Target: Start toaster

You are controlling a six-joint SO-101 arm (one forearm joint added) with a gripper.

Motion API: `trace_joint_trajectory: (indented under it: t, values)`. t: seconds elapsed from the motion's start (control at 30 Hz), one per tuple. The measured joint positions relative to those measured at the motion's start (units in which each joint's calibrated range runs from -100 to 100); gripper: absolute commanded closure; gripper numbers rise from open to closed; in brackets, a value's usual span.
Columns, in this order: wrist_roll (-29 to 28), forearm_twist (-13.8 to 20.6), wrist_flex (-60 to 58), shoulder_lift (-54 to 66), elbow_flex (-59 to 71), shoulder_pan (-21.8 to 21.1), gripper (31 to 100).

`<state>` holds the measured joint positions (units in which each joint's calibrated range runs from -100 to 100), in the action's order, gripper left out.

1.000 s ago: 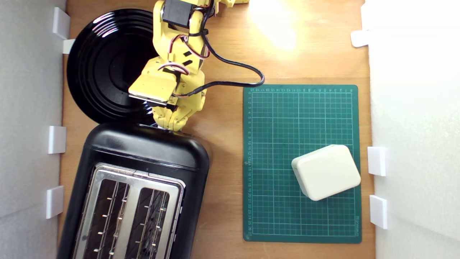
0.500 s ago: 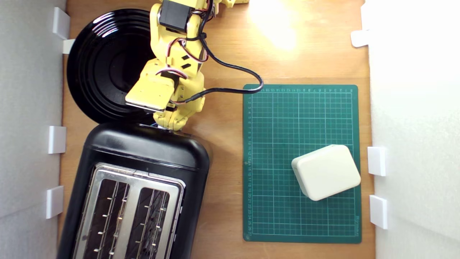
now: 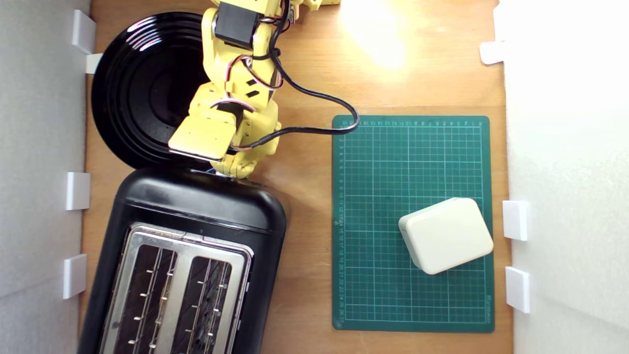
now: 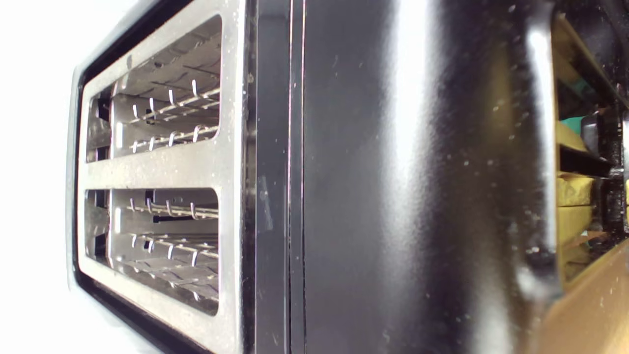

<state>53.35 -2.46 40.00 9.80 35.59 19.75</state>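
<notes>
Jaws (image 3: 235,170) at toaster's (image 3: 196,206) plate-side end; grip hidden

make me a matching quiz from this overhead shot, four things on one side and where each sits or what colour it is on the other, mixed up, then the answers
Things:
1. toaster
2. round plate
3. cream box
4. cutting mat

Descriptions:
A. green with a grid, on the exterior view's right half of the wooden table
B. glossy black with a silver two-slot top, at the lower part of the exterior view's left
C. pale, rounded corners, resting on the mat
D. black with rings, partly under the yellow arm

Pairs: 1-B, 2-D, 3-C, 4-A
</notes>
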Motion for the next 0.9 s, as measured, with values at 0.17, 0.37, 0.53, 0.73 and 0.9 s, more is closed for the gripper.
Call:
trace_joint_trajectory:
  t: [0.17,0.37,0.53,0.73,0.9]
  values:
    - [0.0,0.1,0.3,-0.1,-1.4,0.0,98.9]
    - [-1.4,0.4,1.4,-1.3,-6.0,-0.2,98.9]
    - [-1.7,0.5,1.4,-1.8,-7.2,-0.1,98.9]
    - [-1.9,0.3,1.4,-2.4,-9.4,-0.2,98.9]
    - [-1.9,0.2,1.4,-1.0,-9.7,-0.2,98.9]
